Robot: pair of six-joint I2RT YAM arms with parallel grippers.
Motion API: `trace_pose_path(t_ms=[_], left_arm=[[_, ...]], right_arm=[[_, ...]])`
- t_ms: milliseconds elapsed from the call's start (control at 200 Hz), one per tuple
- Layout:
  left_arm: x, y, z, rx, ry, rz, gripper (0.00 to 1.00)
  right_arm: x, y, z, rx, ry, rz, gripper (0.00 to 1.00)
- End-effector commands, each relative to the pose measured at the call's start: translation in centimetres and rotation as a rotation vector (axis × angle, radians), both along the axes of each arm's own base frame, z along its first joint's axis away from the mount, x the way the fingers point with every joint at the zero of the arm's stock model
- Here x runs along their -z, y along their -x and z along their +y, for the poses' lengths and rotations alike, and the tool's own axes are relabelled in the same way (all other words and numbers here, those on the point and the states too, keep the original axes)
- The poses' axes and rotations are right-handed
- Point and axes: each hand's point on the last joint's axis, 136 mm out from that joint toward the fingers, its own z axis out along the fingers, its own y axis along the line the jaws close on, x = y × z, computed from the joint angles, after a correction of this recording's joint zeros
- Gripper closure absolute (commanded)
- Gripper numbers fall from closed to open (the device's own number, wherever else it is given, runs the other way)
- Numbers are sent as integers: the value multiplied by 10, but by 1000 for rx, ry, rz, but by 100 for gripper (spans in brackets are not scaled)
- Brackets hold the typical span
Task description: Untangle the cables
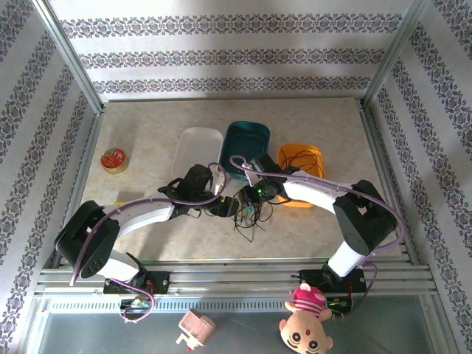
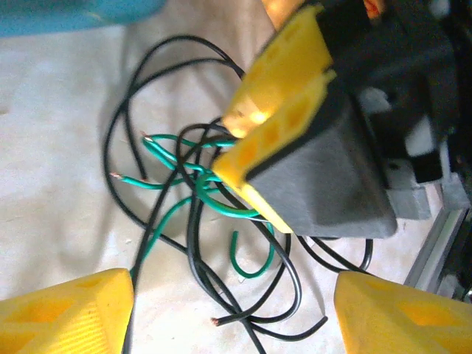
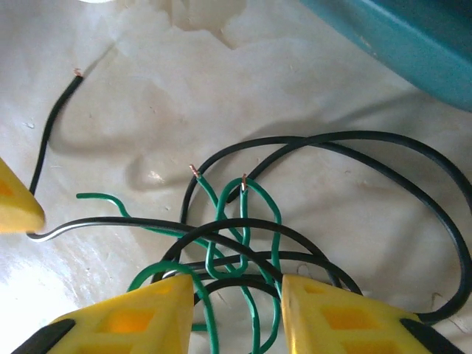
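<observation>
On table: right gripper part-open, straddling green and black cables; left gripper wide open.

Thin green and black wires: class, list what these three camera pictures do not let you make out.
Top external: tangle of thin wires too small to trace.
Left wrist: thin green wires vanish behind the right arm's yellow fingers.
Right wrist: the green wires run off the bottom edge.
</observation>
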Motion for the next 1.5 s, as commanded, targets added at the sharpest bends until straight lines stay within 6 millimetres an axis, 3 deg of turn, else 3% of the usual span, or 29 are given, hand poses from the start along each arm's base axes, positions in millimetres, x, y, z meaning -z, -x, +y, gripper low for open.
trace_pose_path(t_ms=[0,355,570,785,1079,1309,1414,1494], left_arm=[[-19,-9,4,-62,85,-6,27],[-18,-7,10,-73,83,4,25],[-15,-10,12,-93,66,1,25],[-13,-29,37,-258,46,-48,24],[-15,-47,82,-467,89,-37,23],[-13,-44,83,-448,77,-34,23],[-13,-43,80,-420,71,-40,23],[-15,-41,77,-388,66,-44,23]], right_arm=[[-8,10,7,-27,-27,1,62],[5,17,12,-81,31,11,59],[-14,20,18,-125,21,-58,56],[-28,22,18,-162,48,-124,56],[-19,34,25,-230,93,-108,56],[-5,29,26,-241,146,-103,57],[2,27,27,-247,176,-104,60],[0,23,26,-233,184,-124,75]])
